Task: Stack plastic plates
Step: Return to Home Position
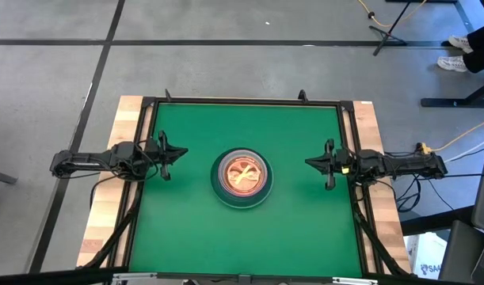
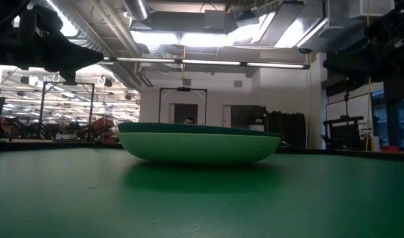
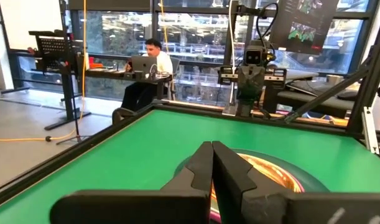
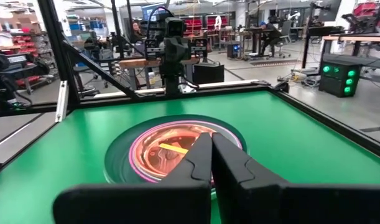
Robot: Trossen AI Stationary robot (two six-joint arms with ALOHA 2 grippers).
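Both arms are raised and level at opposite table edges, pointing inward: left gripper [image 1: 183,152] and right gripper [image 1: 309,164] each have their fingers pressed together, holding nothing, well apart from the plates. The stack of plastic plates [image 1: 242,179] sits at the centre of the smooth green table mat [image 1: 194,229]. The plates are round and shallow: a dark green rim over a light green underside, a pink ring inside, and a glossy translucent orange plate with a bar mark on top.

The plastic plates [image 1: 242,179] sit in one stack at the middle of the table [image 1: 297,229], smaller ones nested inside larger (the widest at the bottom). The left gripper [image 1: 182,152] is near the table's left edge and the right gripper [image 1: 310,164] near its right edge, each well apart from the stack between them.
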